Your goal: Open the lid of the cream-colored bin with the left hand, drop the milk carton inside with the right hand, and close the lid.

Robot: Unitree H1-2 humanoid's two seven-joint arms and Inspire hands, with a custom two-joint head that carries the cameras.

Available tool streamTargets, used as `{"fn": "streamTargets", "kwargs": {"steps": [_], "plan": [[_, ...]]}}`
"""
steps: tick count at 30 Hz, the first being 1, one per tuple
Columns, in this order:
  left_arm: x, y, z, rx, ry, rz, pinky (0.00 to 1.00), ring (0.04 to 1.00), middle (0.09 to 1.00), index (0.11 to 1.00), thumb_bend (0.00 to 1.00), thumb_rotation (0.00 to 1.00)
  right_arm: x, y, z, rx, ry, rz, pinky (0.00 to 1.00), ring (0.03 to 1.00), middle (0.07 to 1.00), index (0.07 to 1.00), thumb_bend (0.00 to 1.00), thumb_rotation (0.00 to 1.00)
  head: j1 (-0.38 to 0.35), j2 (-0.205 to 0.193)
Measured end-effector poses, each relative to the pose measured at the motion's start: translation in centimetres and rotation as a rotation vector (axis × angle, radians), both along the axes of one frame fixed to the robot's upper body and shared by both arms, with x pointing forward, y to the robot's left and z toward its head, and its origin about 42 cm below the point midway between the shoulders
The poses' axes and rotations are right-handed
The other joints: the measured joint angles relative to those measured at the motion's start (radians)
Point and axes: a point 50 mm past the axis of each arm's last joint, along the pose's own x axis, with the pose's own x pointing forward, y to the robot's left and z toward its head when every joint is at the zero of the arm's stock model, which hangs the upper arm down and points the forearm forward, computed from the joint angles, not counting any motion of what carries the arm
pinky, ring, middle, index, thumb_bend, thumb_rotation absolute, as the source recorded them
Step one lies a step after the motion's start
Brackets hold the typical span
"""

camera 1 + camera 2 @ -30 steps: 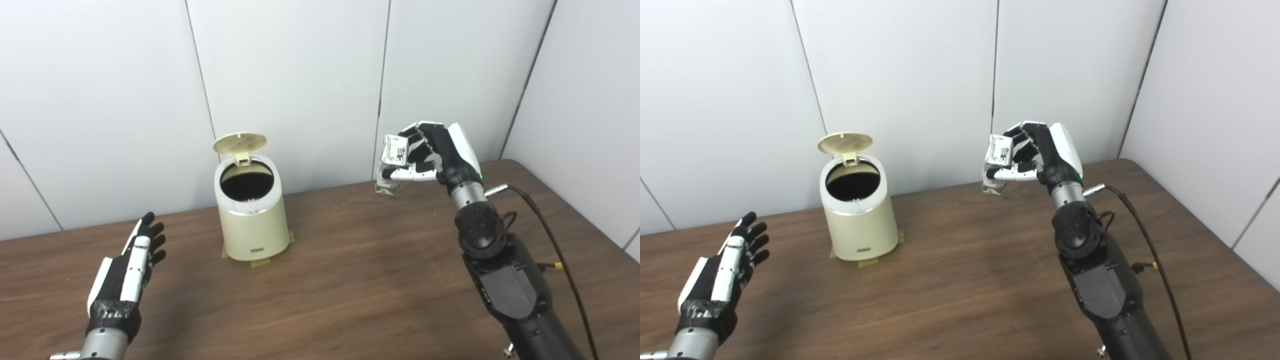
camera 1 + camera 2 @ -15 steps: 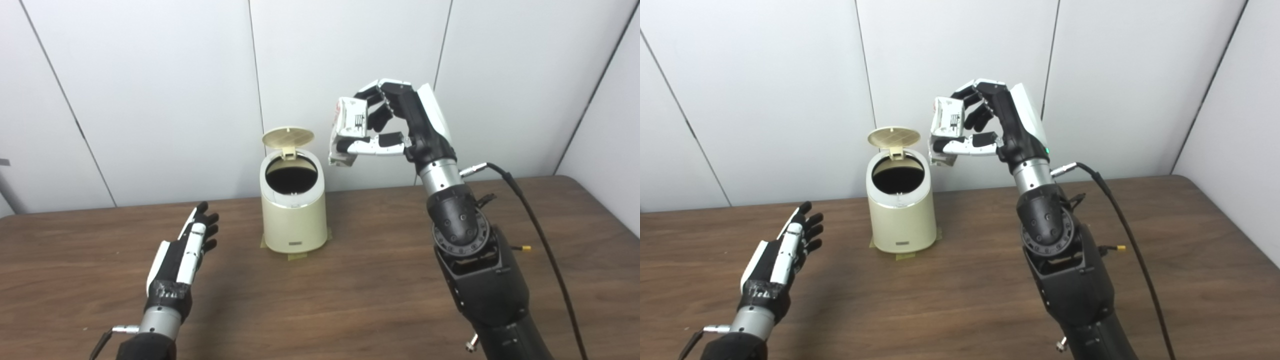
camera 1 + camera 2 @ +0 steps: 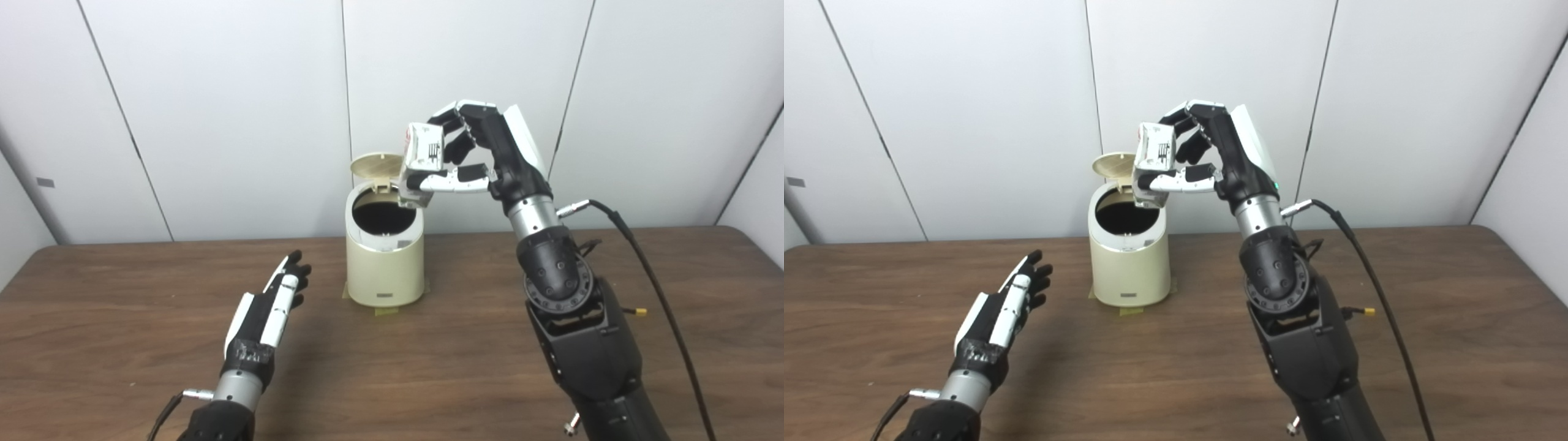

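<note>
The cream-colored bin (image 3: pixel 384 257) stands on the wooden counter (image 3: pixel 429 367) toward its far edge, close to the white wall panels, with strips of tape at its base. Its lid (image 3: pixel 375 166) is tipped up at the far side, so the dark opening is exposed. The right hand (image 3: pixel 490 162) holds the milk carton (image 3: pixel 419 162) with its fingers (image 3: pixel 450 179) clamped around the carton's sides. The carton hangs tilted, its lower end over the right rim of the opening and just beside the raised lid.

The step in hand looks like the drop. To do it well, the carton should probably be carried a little farther left until it sits over the middle of the opening, since from here it seems to overlap the rim and could catch there or tumble outside. Easing it toward upright, lower end first, and lowering it before the fingers let go would help it pass cleanly. The raised lid is close on the far side, so the move should avoid nudging it shut.

The left hand (image 3: pixel 269 312) waits low over the counter, near and left of the bin, holding nothing, fingers straight and apart. It has open counter all around it and a free path to the lid for closing. The right side of the counter is also bare.
</note>
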Motion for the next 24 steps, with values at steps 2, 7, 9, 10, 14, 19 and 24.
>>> {"fn": "streamTargets", "kwargs": {"steps": [2, 7, 9, 10, 14, 19, 24], "plan": [[0.0, -0.1, 0.0, 0.001, 0.000, -0.001, 0.93, 0.942, 0.933, 0.984, 0.43, 1.00, 0.5, 0.7, -0.4, -0.008, 0.004, 0.004, 0.31, 0.374, 0.505, 0.483, 0.52, 0.00, 0.003, 0.003], [-0.2, -0.1, -0.1, 0.007, 0.000, 0.001, 0.92, 0.938, 0.932, 0.987, 0.42, 1.00, 1.6, 1.6, -1.2, -0.007, 0.028, -0.018, 0.39, 0.409, 0.510, 0.472, 0.52, 0.00, 0.008, 0.012], [-0.3, -0.1, -0.2, 0.006, 0.003, 0.002, 0.91, 0.934, 0.930, 0.987, 0.43, 1.00, 2.0, 1.9, -1.5, -0.011, 0.034, -0.028, 0.41, 0.420, 0.507, 0.471, 0.52, 0.00, 0.008, 0.012], [-0.3, -0.1, -0.2, 0.005, 0.005, 0.002, 0.92, 0.933, 0.928, 0.985, 0.43, 1.00, 2.3, 2.0, -1.5, -0.013, 0.037, -0.032, 0.39, 0.413, 0.505, 0.474, 0.52, 0.00, 0.011, 0.014], [-0.5, -0.2, -0.3, 0.004, 0.008, 0.002, 0.92, 0.924, 0.925, 0.979, 0.42, 1.00, 3.1, 2.3, -1.7, -0.019, 0.048, -0.035, 0.39, 0.424, 0.495, 0.474, 0.52, 0.00, 0.011, 0.017], [-0.5, -0.4, -0.3, 0.000, 0.008, 0.004, 0.92, 0.917, 0.920, 0.977, 0.44, 1.00, 3.6, 2.6, -2.4, -0.003, 0.067, -0.052, 0.36, 0.400, 0.508, 0.481, 0.52, 0.00, 0.006, 0.020], [-0.6, -0.6, 0.0, -0.010, -0.006, 0.005, 0.91, 0.915, 0.918, 0.976, 0.43, 1.00, 4.2, 3.1, -3.4, 0.004, 0.094, -0.083, 0.37, 0.403, 0.520, 0.475, 0.52, 0.00, 0.009, 0.020]]}}
